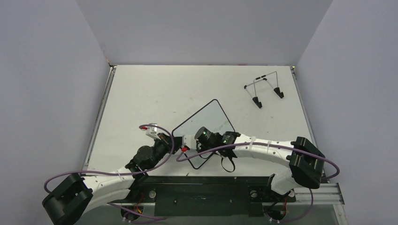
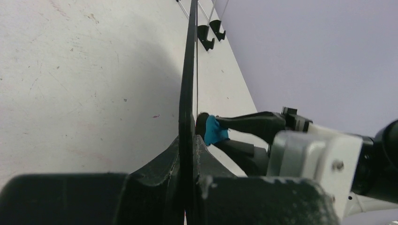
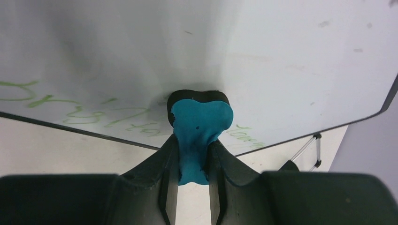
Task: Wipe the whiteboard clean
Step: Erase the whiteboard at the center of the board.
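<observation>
Over mid-table [image 1: 150,93], the left gripper [image 2: 187,143] is clamping the whiteboard [image 1: 206,117] by its near rim, fingers closed tight on it. The board's near corner is showing clear of both wrists. The right gripper [image 3: 193,154] is pinching the eraser [image 3: 201,122] and pressing it to the board face. The green writing [image 3: 84,112] is running out of view, unreadable. Cannot tell whether the far edge is touching the table.

Whiteboard [image 3: 281,70]: smooth, glossy white face with a soft sheen; black rim. Eraser [image 3: 199,122]: matt blue, slightly pitted. Tabletop [image 2: 70,93]: matt white, scuffed, speckled. Stand [image 1: 260,78]: thin metal wire.
</observation>
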Available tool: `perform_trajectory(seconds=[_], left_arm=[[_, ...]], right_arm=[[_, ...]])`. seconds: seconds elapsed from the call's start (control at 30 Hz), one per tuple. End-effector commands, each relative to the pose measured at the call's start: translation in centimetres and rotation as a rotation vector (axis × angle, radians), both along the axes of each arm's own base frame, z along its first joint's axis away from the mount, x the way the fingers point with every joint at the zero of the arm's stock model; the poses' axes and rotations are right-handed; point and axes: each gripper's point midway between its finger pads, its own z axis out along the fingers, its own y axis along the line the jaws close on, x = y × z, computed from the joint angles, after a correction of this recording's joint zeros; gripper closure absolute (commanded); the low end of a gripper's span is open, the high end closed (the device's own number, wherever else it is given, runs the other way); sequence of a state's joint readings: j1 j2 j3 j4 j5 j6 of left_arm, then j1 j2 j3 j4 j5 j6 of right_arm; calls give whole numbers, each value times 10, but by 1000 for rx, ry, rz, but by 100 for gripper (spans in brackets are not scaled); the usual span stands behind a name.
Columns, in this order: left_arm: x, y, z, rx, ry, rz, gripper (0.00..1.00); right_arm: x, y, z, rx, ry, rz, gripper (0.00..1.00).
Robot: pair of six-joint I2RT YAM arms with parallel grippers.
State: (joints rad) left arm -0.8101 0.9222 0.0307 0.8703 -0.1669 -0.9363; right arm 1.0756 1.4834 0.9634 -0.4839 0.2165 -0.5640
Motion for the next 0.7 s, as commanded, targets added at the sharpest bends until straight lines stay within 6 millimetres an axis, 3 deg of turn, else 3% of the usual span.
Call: perform_trajectory(seconds=[0.0, 0.1, 0.17, 0.3, 0.37, 0.43, 0.67], left_arm=[[-1, -10, 69, -179, -140, -36, 100], [-1, -8, 67, -169, -135, -27, 100], [-1, -6, 68, -169, -137, -24, 100], [-2, -5, 68, -172, -140, -23, 100], [-2, -6, 69, -172, -142, -29, 100], [-3, -7, 67, -171, -140, -33, 100], [-4, -8, 64, -168, -132, -46, 100]], right_arm=[[-39, 20, -11, -63, 12, 193, 100], [-54, 25, -14, -89, 12, 263, 100], [-49, 25, -12, -89, -15, 244, 100], [3, 4, 2, -23, -79, -5, 100], [19, -7, 8, 11, -83, -81, 100], [19, -10, 7, 19, -64, -80, 100], [-31, 16, -18, -58, 61, 159, 100]])
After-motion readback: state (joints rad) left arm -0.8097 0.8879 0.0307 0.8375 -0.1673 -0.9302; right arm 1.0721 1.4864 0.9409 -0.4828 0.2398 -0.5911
